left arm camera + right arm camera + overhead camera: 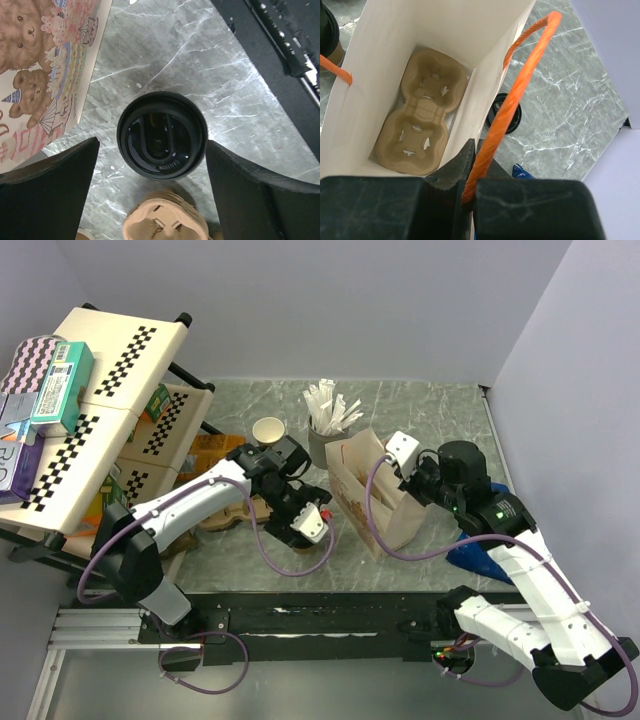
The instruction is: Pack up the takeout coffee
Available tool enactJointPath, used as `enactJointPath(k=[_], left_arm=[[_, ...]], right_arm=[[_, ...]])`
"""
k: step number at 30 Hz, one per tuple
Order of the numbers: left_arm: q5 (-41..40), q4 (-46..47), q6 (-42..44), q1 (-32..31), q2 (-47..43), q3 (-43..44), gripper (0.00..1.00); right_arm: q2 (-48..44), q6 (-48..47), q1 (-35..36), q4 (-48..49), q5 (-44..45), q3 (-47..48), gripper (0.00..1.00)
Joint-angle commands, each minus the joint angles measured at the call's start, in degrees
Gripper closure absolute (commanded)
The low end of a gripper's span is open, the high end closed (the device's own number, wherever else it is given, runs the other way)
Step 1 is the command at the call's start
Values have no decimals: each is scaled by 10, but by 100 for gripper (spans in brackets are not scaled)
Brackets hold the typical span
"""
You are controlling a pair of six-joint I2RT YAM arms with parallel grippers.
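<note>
Over the grey marble table (200,60), the left gripper (152,145) is hanging with its two black fingers (50,195) spread wide apart, gripping nothing. Between them, touching neither, a coffee cup (161,150) is standing upright on the table, wearing its black lid (175,115). Just beside the cup, a piece of tan moulded cardboard (165,222) is showing at the bottom edge of the left wrist view. A paper bag printed with teddy bears (45,65) is standing at the upper left.

Across the table, the right gripper (472,165) is pinching tight on the orange handle (520,75) of the paper bag (445,30), which is standing open. A cardboard cup carrier (422,115) is lying flat on the bag's bottom. A second black lid (506,114) is resting on the table just beside the bag's outer wall, partly hidden by it.

From above, an open cup (268,430), white inside, is standing upright behind the left arm, near a grey cup of white sticks (325,425). A rack with checkered shelves (110,390) is occupying the table's left edge.
</note>
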Motion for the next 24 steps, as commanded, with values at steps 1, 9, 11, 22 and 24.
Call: enactJointPath(k=[1, 9, 11, 22, 24], left_arm=[[-14, -11, 22, -11, 12, 23, 9], [-38, 0, 1, -22, 30, 16, 14], [-46, 1, 0, -23, 34, 11, 15], [-68, 14, -9, -30, 41, -6, 20], [-71, 13, -12, -31, 46, -4, 21]], right_arm=[[-12, 14, -4, 1, -10, 4, 100], [-9, 16, -5, 5, -13, 4, 100], [-9, 14, -4, 4, -12, 5, 100], [-6, 15, -6, 5, -14, 6, 100], [-4, 15, -5, 5, -14, 6, 100]])
